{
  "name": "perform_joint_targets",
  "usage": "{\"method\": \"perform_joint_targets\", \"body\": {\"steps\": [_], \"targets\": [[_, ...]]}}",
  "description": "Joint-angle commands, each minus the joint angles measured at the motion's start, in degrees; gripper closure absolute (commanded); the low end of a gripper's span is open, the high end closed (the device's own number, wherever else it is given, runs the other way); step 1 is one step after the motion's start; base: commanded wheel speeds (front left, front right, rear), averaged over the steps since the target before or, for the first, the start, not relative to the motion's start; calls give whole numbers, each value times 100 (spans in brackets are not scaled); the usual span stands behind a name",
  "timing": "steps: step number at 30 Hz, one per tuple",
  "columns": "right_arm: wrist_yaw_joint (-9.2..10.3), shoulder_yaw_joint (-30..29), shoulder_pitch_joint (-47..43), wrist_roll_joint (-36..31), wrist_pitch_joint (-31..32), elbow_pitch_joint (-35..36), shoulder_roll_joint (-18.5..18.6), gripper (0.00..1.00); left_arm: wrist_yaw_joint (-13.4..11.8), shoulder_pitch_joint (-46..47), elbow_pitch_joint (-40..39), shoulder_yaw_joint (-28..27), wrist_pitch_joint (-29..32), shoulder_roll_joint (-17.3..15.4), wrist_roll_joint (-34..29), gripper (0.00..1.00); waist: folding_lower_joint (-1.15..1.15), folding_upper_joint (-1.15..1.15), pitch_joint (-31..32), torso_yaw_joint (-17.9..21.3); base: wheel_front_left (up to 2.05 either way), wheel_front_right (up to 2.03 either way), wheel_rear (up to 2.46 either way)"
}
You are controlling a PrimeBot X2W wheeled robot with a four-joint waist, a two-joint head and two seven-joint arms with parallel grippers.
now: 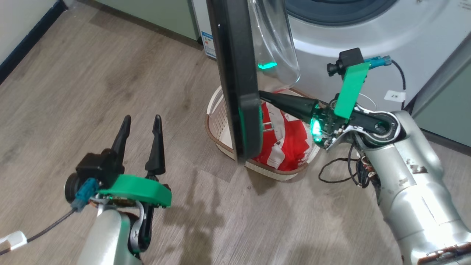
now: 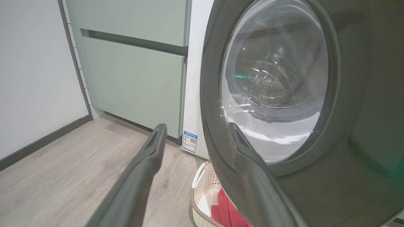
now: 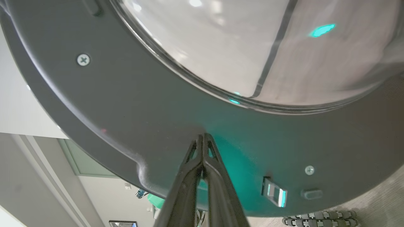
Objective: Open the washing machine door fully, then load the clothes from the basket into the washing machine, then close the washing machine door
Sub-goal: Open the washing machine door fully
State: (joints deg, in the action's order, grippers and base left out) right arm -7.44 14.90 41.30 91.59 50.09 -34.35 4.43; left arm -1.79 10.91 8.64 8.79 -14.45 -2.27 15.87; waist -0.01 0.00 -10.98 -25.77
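Washing machine door point(image 1: 235, 73) stands beside a blue-white sticker point(image 2: 189, 142), writing illegible.

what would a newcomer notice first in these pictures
The big black-rimmed door stands edge-on in the middle of the head view, over the basket of red and white clothes. The right pincer, shut, has its tips against the door's inner rim. The left pincer hangs open at the lower left, apart from everything.
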Motion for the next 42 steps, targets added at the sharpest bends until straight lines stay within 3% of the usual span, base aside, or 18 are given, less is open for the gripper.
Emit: {"method": "perform_joint_targets", "body": {"steps": [1,6,12,13,14,15,28,36,42], "targets": [[-5,124,16,110,-74,212,-153,100,-44,69,-169,-165,-55,-62,26,0,1,0,12,-27,0,0,0],[-5,185,-83,351,-342,222,-154,100,-85,45,-181,-156,-55,-62,37,0,1,0,41,-23,0,0,0],[-5,-215,-542,740,-722,670,-124,100,-104,12,-193,-186,-55,-61,29,0,1,0,99,106,0,0,0],[-5,-309,-658,810,-807,801,-112,78,-107,5,-193,-193,-55,-62,25,0,1,0,114,140,0,0,0],[-5,-388,-793,906,-851,916,-107,36,-107,-2,-190,-196,-55,-62,23,0,1,0,127,169,0,0,0],[-5,-463,-931,977,-904,1059,-93,1,-108,-10,-188,-201,-55,-62,19,0,1,0,140,195,0,0,0],[-5,-1104,-3184,856,-2311,3056,-88,0,-104,-124,-112,-193,-55,-142,-23,0,1,0,362,375,0,0,0],[-5,-1073,-3941,-88,-3279,3786,-110,0,-124,-189,-94,-179,-33,-219,-11,0,1,0,453,401,0,0,0],[-5,-1150,-3786,-1537,-4317,3942,-40,0,-150,-213,-109,-167,-18,-244,-1,0,1,0,481,422,0,0,0]]}}
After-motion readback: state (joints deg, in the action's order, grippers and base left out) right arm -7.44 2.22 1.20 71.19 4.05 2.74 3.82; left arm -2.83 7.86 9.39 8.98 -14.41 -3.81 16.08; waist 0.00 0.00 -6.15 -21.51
